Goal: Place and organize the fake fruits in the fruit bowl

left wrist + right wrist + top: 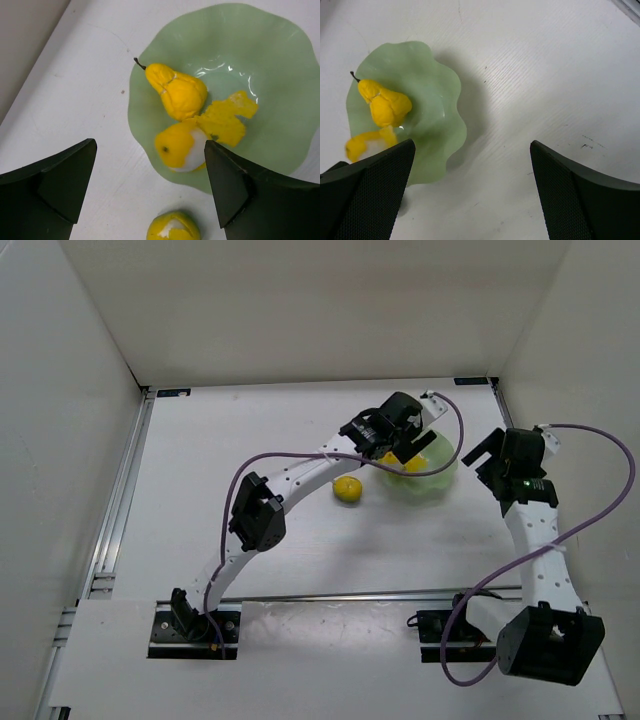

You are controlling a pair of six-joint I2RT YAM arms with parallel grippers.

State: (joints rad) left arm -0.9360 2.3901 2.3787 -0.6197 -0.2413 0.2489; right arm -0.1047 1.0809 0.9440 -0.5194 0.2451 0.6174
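Note:
The pale green fruit bowl (pixel 441 483) stands right of centre. In the left wrist view the bowl (pixel 260 60) holds the yellow pear (pixel 178 91) and the partly peeled yellow-and-white fruit (pixel 181 146), touching each other. The round yellow citrus (pixel 347 490) lies on the table left of the bowl, and shows at the bottom of the left wrist view (pixel 173 227). My left gripper (pixel 400 445) hovers over the bowl's near-left rim, open and empty (pixel 150 185). My right gripper (pixel 492 468) is open and empty just right of the bowl (pixel 470 190). The right wrist view also shows the bowl (pixel 432 95) and pear (pixel 384 104).
White walls enclose the table on the left, back and right. Metal rails run along the left edge (pixel 120 500) and the front (pixel 340 596). Purple cables loop off both arms.

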